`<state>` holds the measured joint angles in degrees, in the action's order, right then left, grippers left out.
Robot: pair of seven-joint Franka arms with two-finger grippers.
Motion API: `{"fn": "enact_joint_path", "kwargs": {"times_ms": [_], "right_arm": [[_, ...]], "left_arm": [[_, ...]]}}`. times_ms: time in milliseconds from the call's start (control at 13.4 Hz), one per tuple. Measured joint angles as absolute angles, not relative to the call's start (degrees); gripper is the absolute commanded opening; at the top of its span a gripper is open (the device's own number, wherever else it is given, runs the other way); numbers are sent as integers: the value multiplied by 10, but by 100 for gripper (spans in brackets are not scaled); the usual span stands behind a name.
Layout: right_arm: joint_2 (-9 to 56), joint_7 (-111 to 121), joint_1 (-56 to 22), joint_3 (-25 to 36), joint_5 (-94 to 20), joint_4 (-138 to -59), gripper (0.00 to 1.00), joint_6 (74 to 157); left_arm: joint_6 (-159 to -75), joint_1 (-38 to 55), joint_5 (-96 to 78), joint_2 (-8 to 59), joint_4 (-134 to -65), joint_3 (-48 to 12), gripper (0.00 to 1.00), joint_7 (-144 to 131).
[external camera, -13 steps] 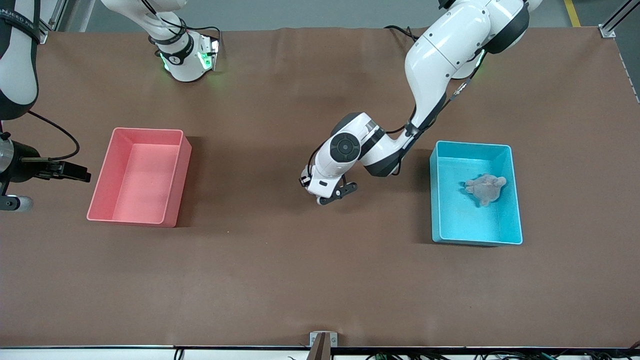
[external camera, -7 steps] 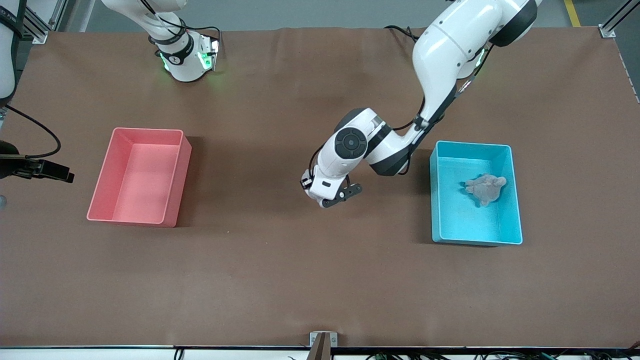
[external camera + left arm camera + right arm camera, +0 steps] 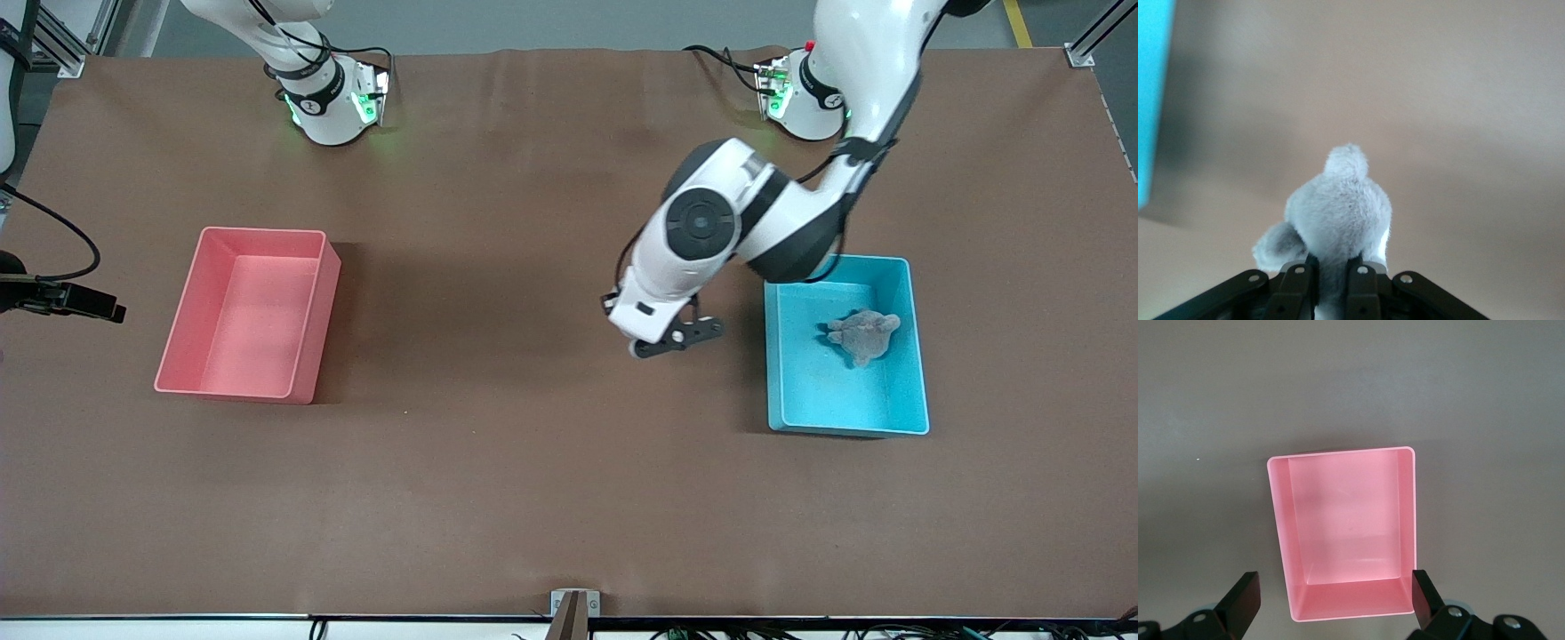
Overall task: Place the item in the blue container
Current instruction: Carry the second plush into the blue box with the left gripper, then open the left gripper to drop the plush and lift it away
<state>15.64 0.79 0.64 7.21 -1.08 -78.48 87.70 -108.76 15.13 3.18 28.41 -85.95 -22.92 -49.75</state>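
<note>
Left pincer (image 3: 677,343) hangs over bare brown counter (image 3: 498,480), just beside the blue container (image 3: 917,356) on the side toward the right arm's end. In the left wrist view its fingers (image 3: 1296,288) are clamped on a grey plush toy (image 3: 1338,220): round fuzzy body, small tuft on top, 1 limb sticking out sideways, a bit of white showing at the base. In that same view a strip of the container's cyan wall shows at the frame's edge. From the front camera the held toy is hidden under the wrist. Blue container sits toward the left arm's end of the counter, with straight walls and a flat floor; a 2nd grey plush toy (image 3: 862,334) lies inside it, in the half farther from the front camera (splayed, limbs out, resting on the floor of the bin). Pink bin (image 3: 191,307) stands toward the right arm's end, well apart from the blue one, with nothing visible in it. Right pincer (image 3: 62,300) waits up in the air at the counter's edge at that end, near the pink bin; the right wrist view shows its fingers (image 3: 1245,599) spread wide apart, with the pink bin framed between them below.
</note>
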Motion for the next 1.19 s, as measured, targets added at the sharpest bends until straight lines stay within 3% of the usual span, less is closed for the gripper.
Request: {"fn": "enact_joint_path", "kwargs": {"times_ms": [373, 746, 1193], "right_arm": [[156, 8, 5, 70, -11, -785, 100, 873], [156, 8, 5, 69, -11, -785, 100, 852], [156, 8, 4, 68, -11, -785, 100, 840]], "left_arm": [[-1092, 27, 32, 185, -995, -229, 16, -271], [-1197, -57, 40, 150, -1139, -228, 15, -125], [-1245, -91, 62, 150, -1187, -229, 15, -78]]}}
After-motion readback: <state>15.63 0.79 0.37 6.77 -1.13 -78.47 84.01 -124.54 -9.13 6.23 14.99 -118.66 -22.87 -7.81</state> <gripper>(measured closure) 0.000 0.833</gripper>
